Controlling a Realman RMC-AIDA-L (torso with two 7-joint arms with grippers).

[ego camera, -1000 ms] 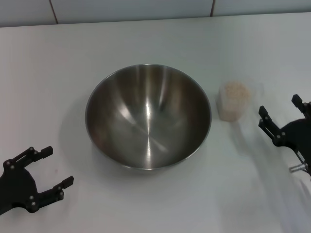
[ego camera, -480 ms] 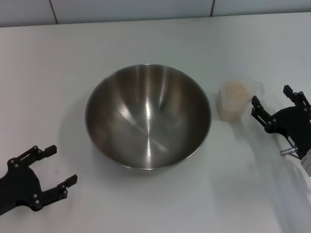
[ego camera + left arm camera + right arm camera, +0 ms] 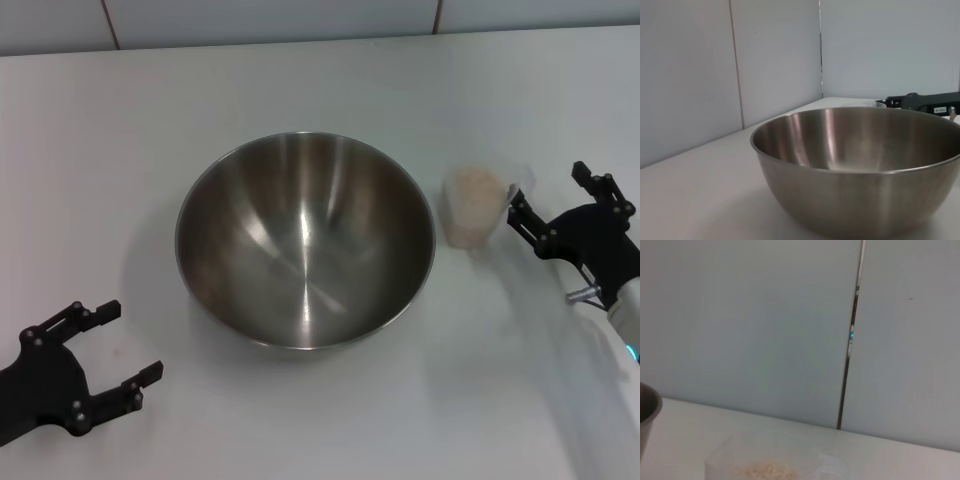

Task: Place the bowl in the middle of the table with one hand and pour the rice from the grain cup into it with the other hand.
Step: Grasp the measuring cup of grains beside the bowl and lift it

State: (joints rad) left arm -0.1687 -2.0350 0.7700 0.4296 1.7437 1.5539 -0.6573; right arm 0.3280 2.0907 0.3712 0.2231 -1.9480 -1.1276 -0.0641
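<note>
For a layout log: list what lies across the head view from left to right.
left gripper, open → bowl → grain cup holding rice → right gripper, open, at the cup.

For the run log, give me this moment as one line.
bowl: mid-table, no rice inside | grain cup: upright, partly filled, right of bowl | right pincer: open, at cup | left pincer: open, idle near-left

Centre frame, the bowl (image 3: 305, 240) is shiny brushed silver-grey on a plain white desk (image 3: 300, 80). Pale beige rice (image 3: 476, 186) partly fills the clear grain cup (image 3: 474, 212). Both tools, lower left (image 3: 108, 343) and right edge (image 3: 555, 195), are black.
</note>
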